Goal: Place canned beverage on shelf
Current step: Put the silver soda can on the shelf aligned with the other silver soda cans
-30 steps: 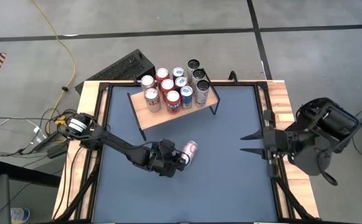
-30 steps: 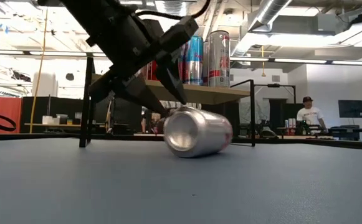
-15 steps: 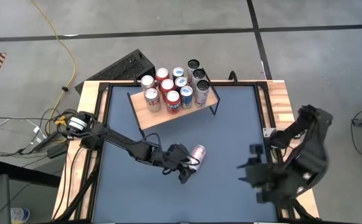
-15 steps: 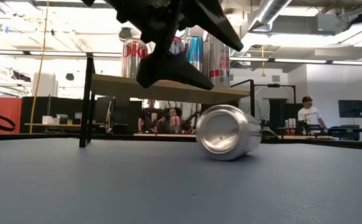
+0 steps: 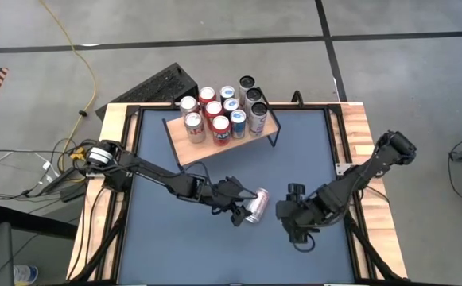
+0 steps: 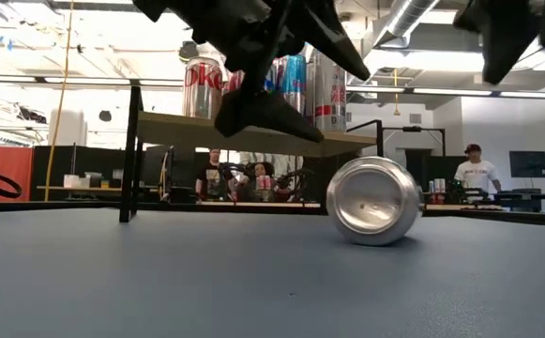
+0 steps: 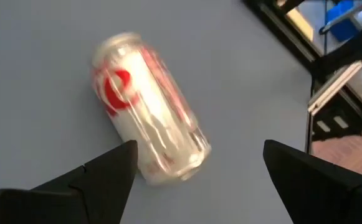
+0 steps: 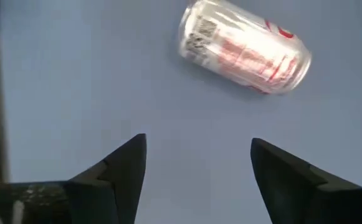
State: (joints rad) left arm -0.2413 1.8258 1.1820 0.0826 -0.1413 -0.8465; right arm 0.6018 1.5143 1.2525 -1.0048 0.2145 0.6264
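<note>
A silver and red beverage can [image 5: 256, 205] lies on its side on the blue-grey table, its end facing the low view [image 6: 375, 200]. My left gripper [image 5: 241, 206] hovers open just left of it and above it [image 6: 272, 94], and the can [image 7: 149, 134] shows between and ahead of its fingers. My right gripper [image 5: 288, 213] hangs open just right of the can [image 8: 243, 46], pointing steeply down and clear of it. The shelf [image 5: 191, 151], a wooden board on black legs at the far left-centre, carries several upright cans [image 5: 219, 111].
A black metal frame and wooden border [image 5: 364, 135] ring the table. The shelf's black legs [image 6: 129, 155] stand beyond the can. People [image 6: 469, 174] are in the room beyond the table. Bare table surface [image 5: 183, 246] lies toward the near edge.
My left gripper has opened and lifted, drifting toward the table's right edge. The can has rolled on its side toward the right and slightly nearer. My right arm has swung down from the right edge, tipping downward, to hang beside the can.
</note>
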